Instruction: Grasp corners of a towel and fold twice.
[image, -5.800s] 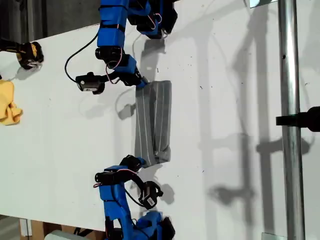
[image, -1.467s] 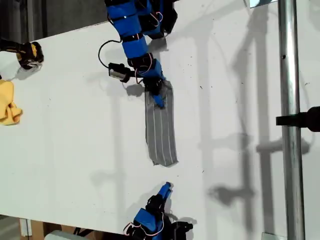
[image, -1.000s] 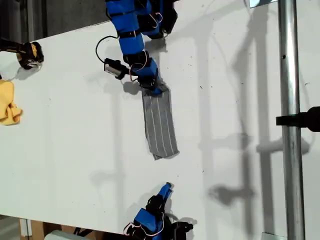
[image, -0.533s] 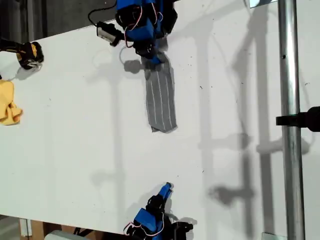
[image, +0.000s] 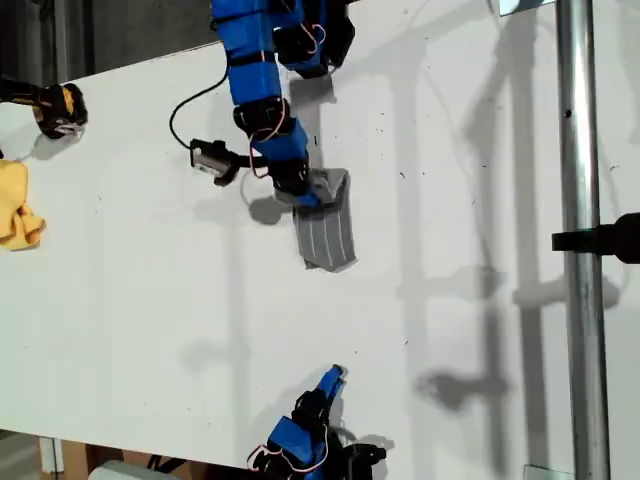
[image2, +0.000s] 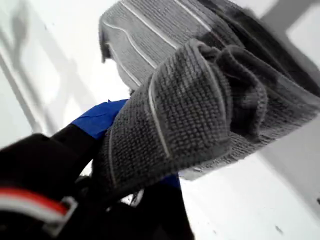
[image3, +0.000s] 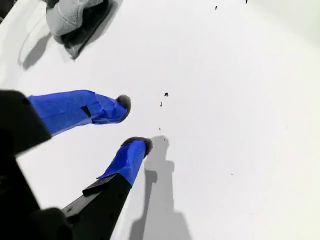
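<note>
The grey pinstriped towel (image: 328, 232) lies on the white table as a short doubled strip, just above the middle of the exterior view. One end is lifted and curled over the rest. My first gripper (image: 305, 200) is shut on that lifted end; in the first wrist view the bunched towel (image2: 200, 100) drapes over its blue fingers (image2: 100, 117). Which corners it holds is hidden by the folds. My second gripper (image: 335, 374) stands open near the exterior view's bottom edge, apart from the towel. Its fingertips (image3: 125, 102) hold nothing, and the towel (image3: 67, 17) lies far ahead.
A yellow cloth (image: 18, 205) and a black-and-yellow object (image: 55, 108) sit at the exterior view's left edge. A metal pole (image: 583, 240) with a black clamp (image: 610, 238) runs down the exterior view's right side. The table's edge slants across the exterior view's upper left.
My first gripper has come back down the exterior view with the towel end, laying it over the rest, so the long strip is now about half as long. My second arm has stayed still.
</note>
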